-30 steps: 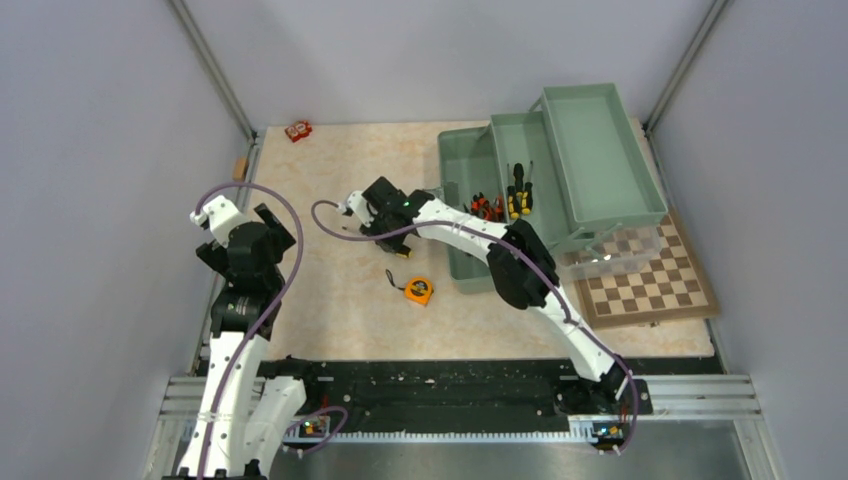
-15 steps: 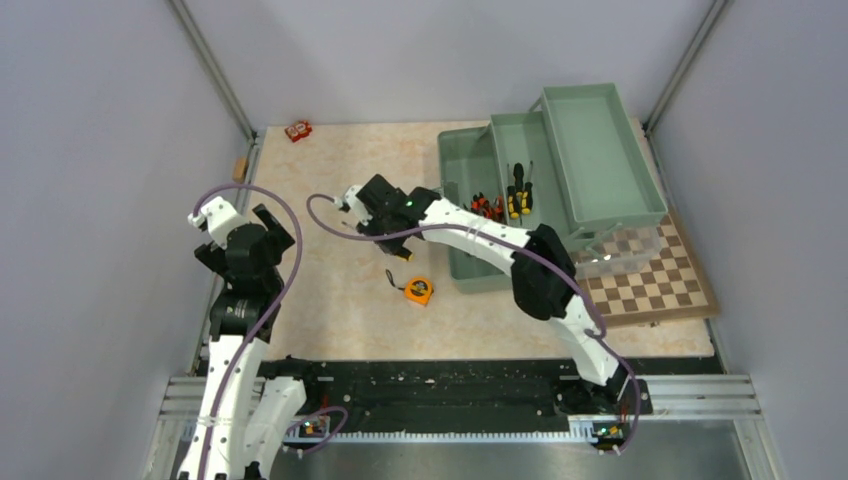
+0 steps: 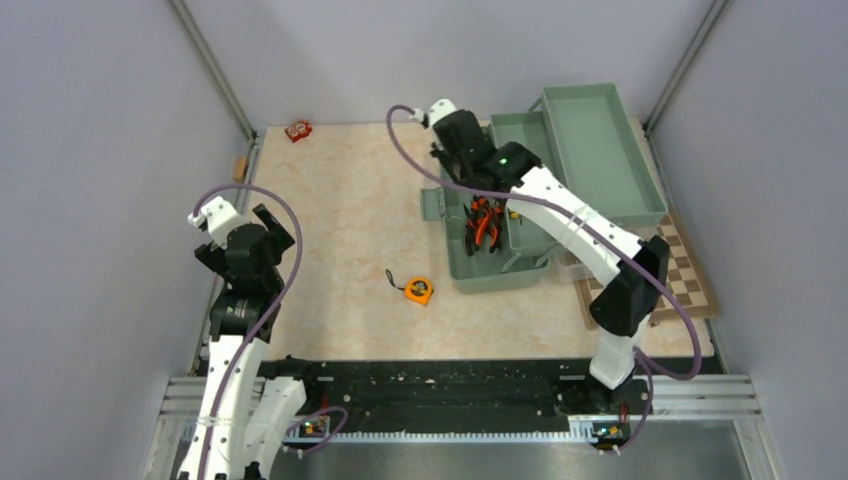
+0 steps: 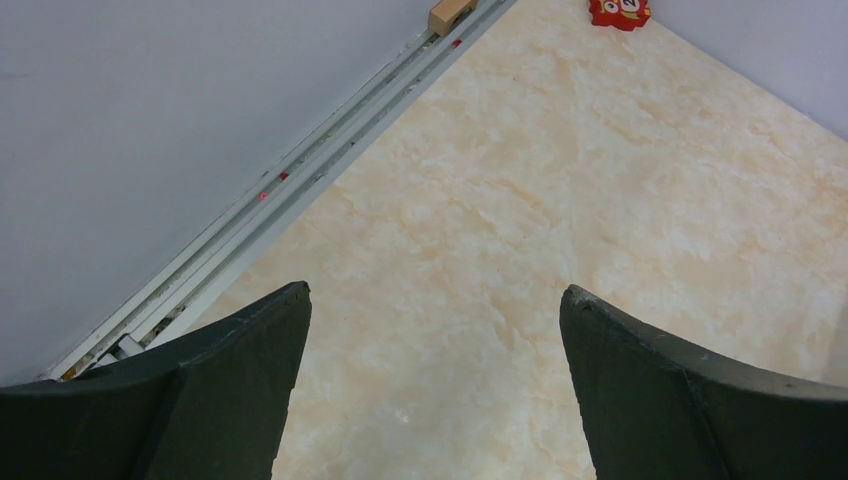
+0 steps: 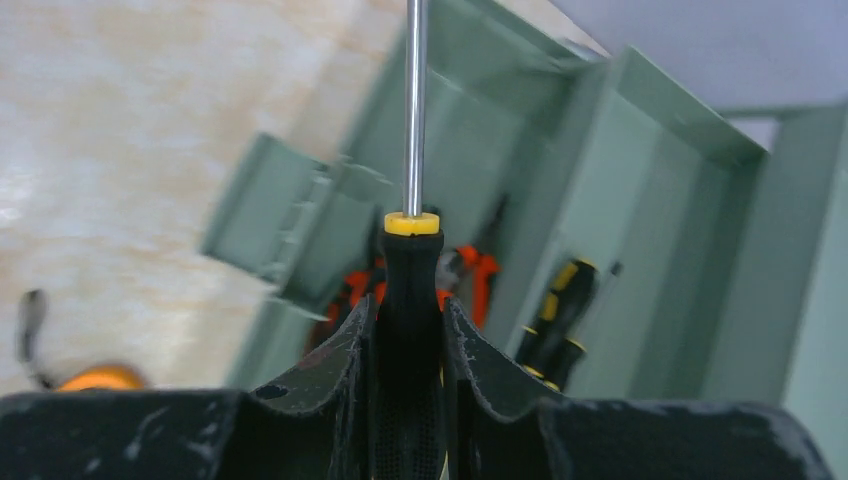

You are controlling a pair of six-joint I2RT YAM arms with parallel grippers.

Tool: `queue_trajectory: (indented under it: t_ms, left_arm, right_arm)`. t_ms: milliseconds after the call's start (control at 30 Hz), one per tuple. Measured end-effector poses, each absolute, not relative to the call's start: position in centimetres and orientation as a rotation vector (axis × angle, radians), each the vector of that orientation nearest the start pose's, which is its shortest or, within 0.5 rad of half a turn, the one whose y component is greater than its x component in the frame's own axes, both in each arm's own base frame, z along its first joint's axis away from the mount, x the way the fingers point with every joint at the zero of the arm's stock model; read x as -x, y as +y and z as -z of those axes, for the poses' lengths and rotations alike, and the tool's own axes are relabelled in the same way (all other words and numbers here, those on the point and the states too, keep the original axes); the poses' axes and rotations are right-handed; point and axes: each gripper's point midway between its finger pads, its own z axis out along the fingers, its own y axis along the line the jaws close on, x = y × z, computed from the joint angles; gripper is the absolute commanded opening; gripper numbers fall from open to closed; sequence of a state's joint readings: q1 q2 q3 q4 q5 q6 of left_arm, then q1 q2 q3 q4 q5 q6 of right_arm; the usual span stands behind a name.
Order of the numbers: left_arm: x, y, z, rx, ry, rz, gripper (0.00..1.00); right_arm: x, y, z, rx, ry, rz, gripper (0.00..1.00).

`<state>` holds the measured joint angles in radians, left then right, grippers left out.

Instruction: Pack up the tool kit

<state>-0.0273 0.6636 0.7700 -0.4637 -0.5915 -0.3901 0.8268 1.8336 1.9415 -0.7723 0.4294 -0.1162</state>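
The work surface is a table (image 3: 340, 200) with a beige marbled top, enclosed by plain grey walls (image 3: 90, 150) on the left, far and right sides. A metal rail (image 4: 290, 190) runs along the foot of the left wall, and 2 slanted posts (image 3: 215, 70) rise from the far corners. The toolbox (image 3: 495, 270) stands open toward the far-right corner of the table, its tray (image 3: 600, 150) swung out on the far-right side. Pliers (image 3: 482, 225) lie inside the toolbox base, and other screwdrivers (image 5: 562, 300) lie in the compartment just beside them. The right gripper (image 5: 410, 325) is above the toolbox's far-left corner. Its fingers are closed against both sides of the black handle of 1 screwdriver (image 5: 410, 270), whose yellow collar and steel shaft project forward from the jaws. The tape measure (image 3: 418, 291) lies on the bare table near the middle, close to the toolbox's near-left corner but not touching it. The left gripper (image 4: 430, 300) hangs near the left edge of the table with its fingers spread fully apart and nothing between them. A small red item (image 3: 298, 131) sits at the far-left corner, and a small wooden block (image 3: 240, 168) rests on the rail at the left edge. A chessboard (image 3: 690, 280) lies at the right edge, partly covered by the right arm (image 3: 600, 240) and the toolbox. A black strip (image 3: 430, 380) runs along the near edge.
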Motion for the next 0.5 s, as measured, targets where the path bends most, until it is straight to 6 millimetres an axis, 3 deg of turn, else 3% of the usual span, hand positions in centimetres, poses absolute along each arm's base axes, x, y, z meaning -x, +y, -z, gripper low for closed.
queue_trajectory:
  t_ms: [133,267,500]
  left_arm:
    - [-25.2,7.8,-24.6,0.712,1.734,-0.283,0.99]
    - [-25.2,7.8,-24.6,0.712,1.735,-0.283,0.99]
    - [-25.2,7.8,-24.6,0.712,1.735,-0.282,0.99]
  right_arm:
    - [-40.9,23.0,-26.5,0.604,2.106,0.264,0.0]
    - [-41.7,17.1,-24.1,0.488,2.188,0.435,0.0]
    - [-41.2,12.3,-21.4,0.396,2.257,0.618,0.05]
